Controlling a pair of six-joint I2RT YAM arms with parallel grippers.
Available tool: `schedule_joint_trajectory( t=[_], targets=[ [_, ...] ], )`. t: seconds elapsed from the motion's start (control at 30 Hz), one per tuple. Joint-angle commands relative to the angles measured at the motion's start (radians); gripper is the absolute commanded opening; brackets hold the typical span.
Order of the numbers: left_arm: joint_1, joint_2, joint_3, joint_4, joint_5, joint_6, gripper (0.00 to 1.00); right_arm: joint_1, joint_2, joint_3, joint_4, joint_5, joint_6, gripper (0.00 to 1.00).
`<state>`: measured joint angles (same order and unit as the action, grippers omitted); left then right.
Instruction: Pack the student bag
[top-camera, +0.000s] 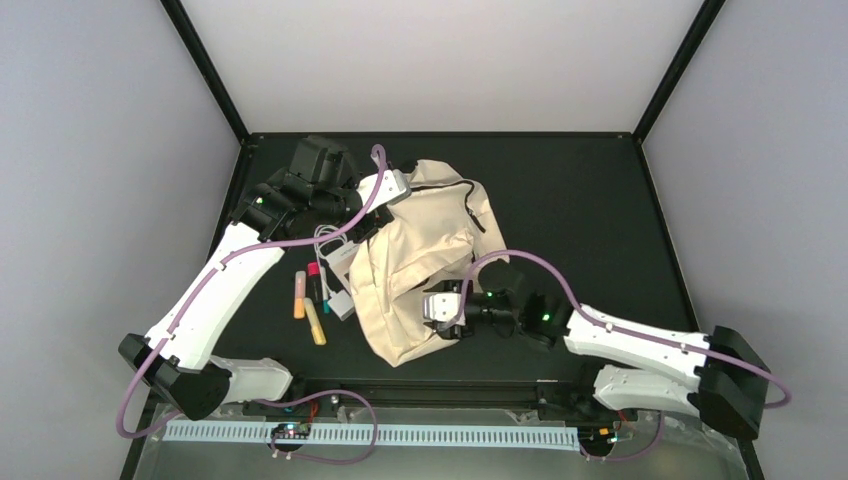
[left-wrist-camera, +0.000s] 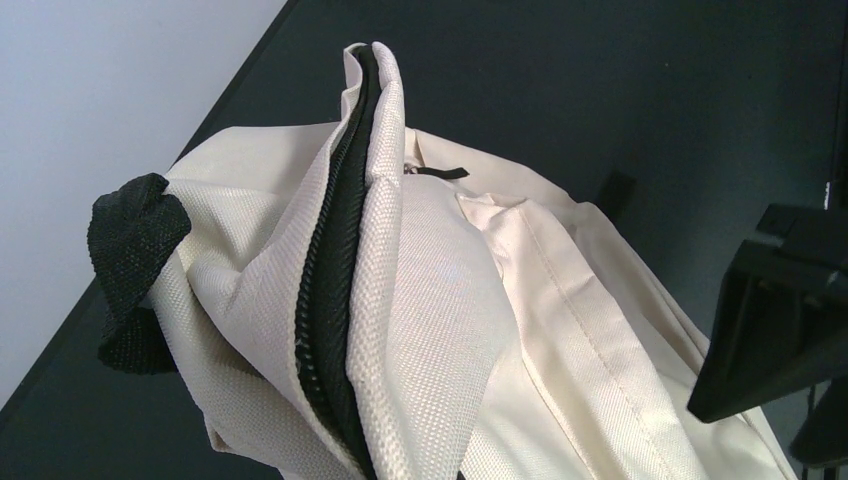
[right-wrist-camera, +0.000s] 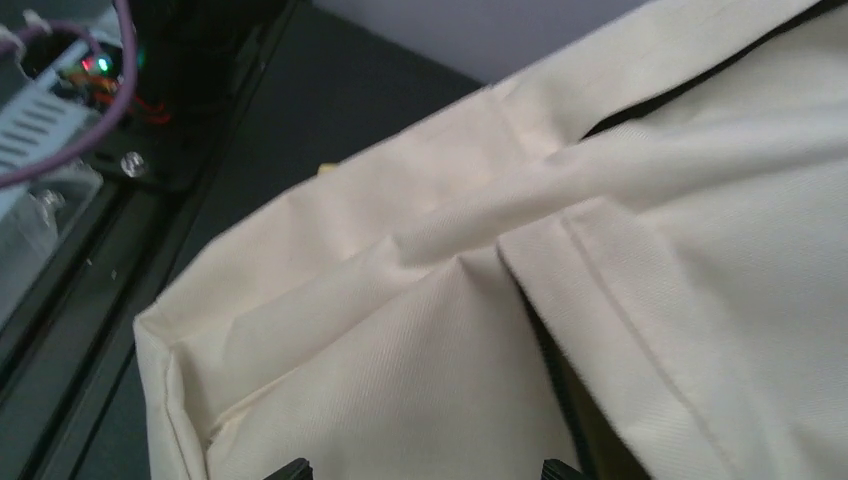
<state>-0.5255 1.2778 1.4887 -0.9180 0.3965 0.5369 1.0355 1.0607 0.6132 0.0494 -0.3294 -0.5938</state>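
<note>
Although the bag (top-camera: 420, 262) sprawls loosely, we can place it about the middle of the desk (top-camera: 590, 200), a little toward the left edge, with its top near the far edge and its bottom end near the near edge. It is cream cloth, crumpled, with a dark zipper (left-wrist-camera: 325, 300) running along a raised fold and a black mesh strap (left-wrist-camera: 135, 240) bunched at its side.

Our left end effector (top-camera: 395, 184) sits at the bag's far-left end, touching the cloth. In the left wrist view only our right end effector shows at the right, beside the fabric, so we cannot tell whether the left one is open or clamped.

Our right end effector (top-camera: 440, 308) is at the bag's side nearest the near edge. In the right wrist view its two tips stand apart at the bottom of the frame with cream cloth lying across the gap; we cannot tell whether they pinch it.

Between the bag and the left edge lie an orange marker (top-camera: 299, 300), a yellow marker (top-camera: 316, 324), a pink marker (top-camera: 312, 270) and a white charger (top-camera: 335, 250) with its cable.
</note>
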Motion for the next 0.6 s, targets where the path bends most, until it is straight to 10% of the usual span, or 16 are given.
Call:
schedule_joint_trajectory(
  t=[0.0,0.27,0.57],
  targets=[
    [0.001,-0.024,0.018,0.063,0.013,-0.009,0.02,0.019,0.052,0.028,0.067,0.151,-0.08,0.62],
    [0.001,-0.029,0.018,0.054,0.039,0.0,0.02,0.017,0.115,0.048,0.128,0.25,-0.148,0.75],
    [0.002,-0.032,0.018,0.052,0.054,0.001,0.02,-0.003,0.195,0.114,0.064,0.192,-0.196,0.68]
  ],
)
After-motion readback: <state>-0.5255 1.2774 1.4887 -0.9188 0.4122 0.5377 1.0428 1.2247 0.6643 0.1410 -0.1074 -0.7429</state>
